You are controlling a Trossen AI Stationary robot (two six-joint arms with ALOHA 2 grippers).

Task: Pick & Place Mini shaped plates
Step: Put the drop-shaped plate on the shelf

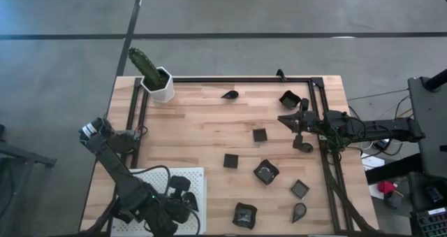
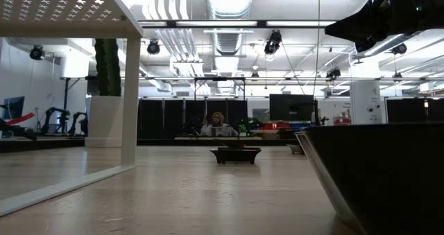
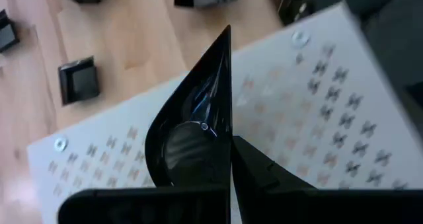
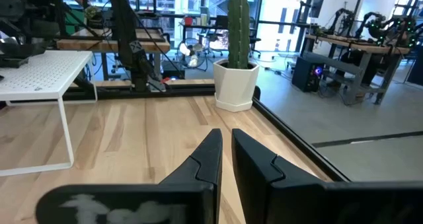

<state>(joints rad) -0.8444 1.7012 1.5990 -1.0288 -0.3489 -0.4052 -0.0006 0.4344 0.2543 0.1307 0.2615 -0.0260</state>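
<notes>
While over white board (image 3: pixel 317 98) | left hand (image 3: pixel 231 151) grips teardrop plate (image 3: pixel 192 118)

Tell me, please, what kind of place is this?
Probably a robotics lab or workshop: a wooden table with two robot arms, exposed ceiling ducts, and other workbenches with equipment behind.

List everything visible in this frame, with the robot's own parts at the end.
loose mini plates: about nine, near-black, scattered over the table's middle and right
held plate: one, black, teardrop-shaped, above the white board
perforated board: one, white, raised on legs at the table's front left
cactus pot: one, white hexagonal with a green cactus, back left corner
frame rails: black, along the table's edges
table: one, light wood
person: one, far back in the room
left gripper: fingers shut on the held plate
right gripper: fingers together, empty, over the table's right side
</notes>
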